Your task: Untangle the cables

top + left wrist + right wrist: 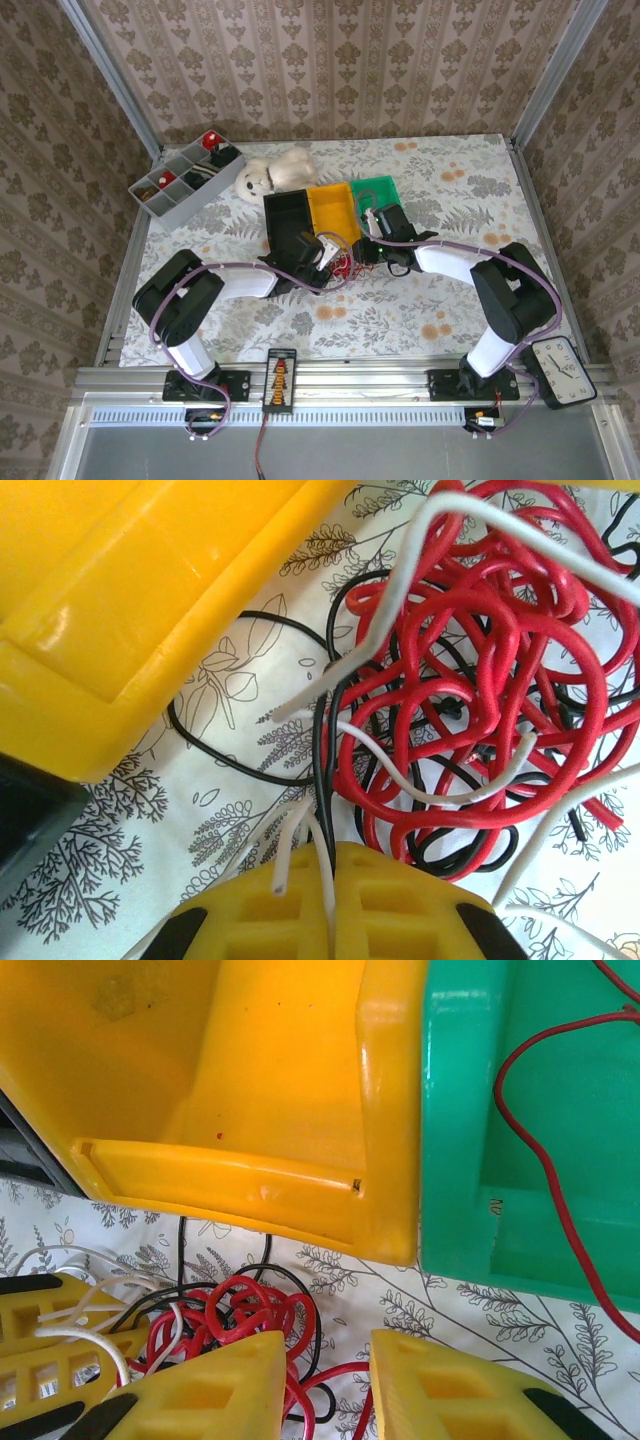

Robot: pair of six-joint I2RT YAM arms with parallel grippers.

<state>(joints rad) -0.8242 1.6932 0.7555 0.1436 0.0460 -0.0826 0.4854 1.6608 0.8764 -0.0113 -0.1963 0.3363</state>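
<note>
Where the left arm reaches in past the black bin [290, 225], which stands against the left side of the yellow bin [335, 208], the left pincer [332, 858] has its two fingers pressed together. A white strand and a black strand run down into the seam between them, so it is clamped on the cables [470, 670].

The main knot is mostly red loops threaded with black and white. It lies on the flowered bench [450, 300] just in front of the yellow bin's near end and spreads out right beyond the left pincer's tips. One black loop strays toward the yellow bin's wall.

In the top view the tangle sits between the two pincers, which face each other closely across it.

To the right of the knot, the right pincer [328, 1360] has its fingers spread apart with nothing gripped. They stand over the bench just short of the yellow bin's front lip. The red edge of the tangle lies against its left finger, and red strands reach into the gap between the two.

The green bin [460, 1110] stands touching the yellow bin's right side. A lone red wire [545, 1175] curves through the air above it, apart from the knot.
</note>
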